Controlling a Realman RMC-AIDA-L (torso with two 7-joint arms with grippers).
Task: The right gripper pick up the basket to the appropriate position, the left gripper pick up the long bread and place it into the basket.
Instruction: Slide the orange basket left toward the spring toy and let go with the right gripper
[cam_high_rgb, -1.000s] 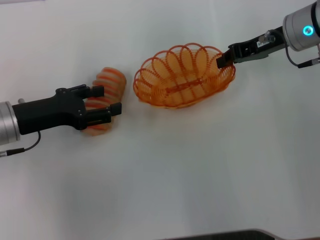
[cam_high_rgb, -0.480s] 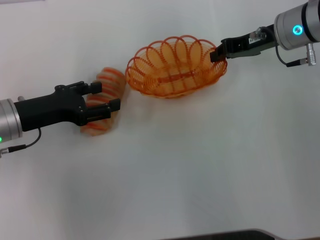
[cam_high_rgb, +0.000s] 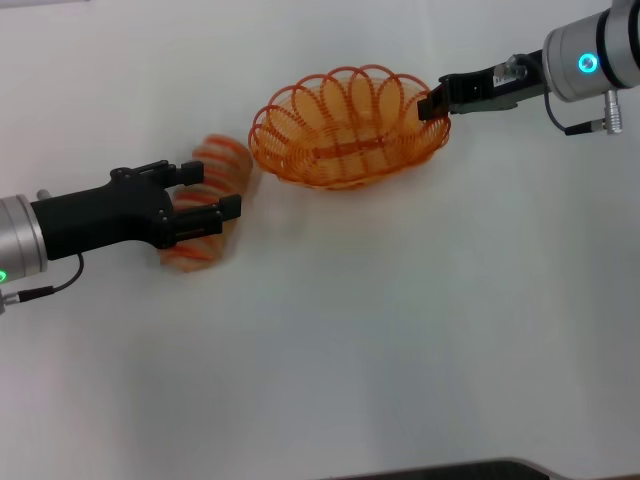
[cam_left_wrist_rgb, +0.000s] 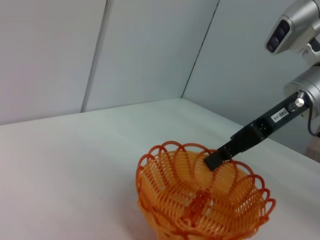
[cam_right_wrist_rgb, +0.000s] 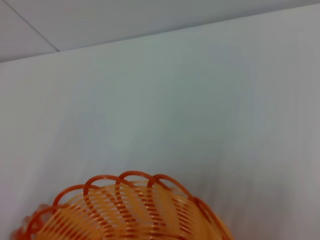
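Observation:
The basket, an oval orange wire one, hangs tilted at the far middle of the white table. The right gripper is shut on the right end of its rim. The left wrist view also shows the basket with the right gripper pinching its rim. Only the rim of the basket appears in the right wrist view. The long bread lies on the table left of the basket, tan with orange-red ridges. The left gripper is open, both fingers over the bread's middle.
The bare white table stretches across the front and right. A dark edge runs along the near side. Grey wall panels stand behind the table in the left wrist view.
The right gripper has carried the basket toward the far left, closer to the bread. The left gripper has shifted slightly back along the bread.

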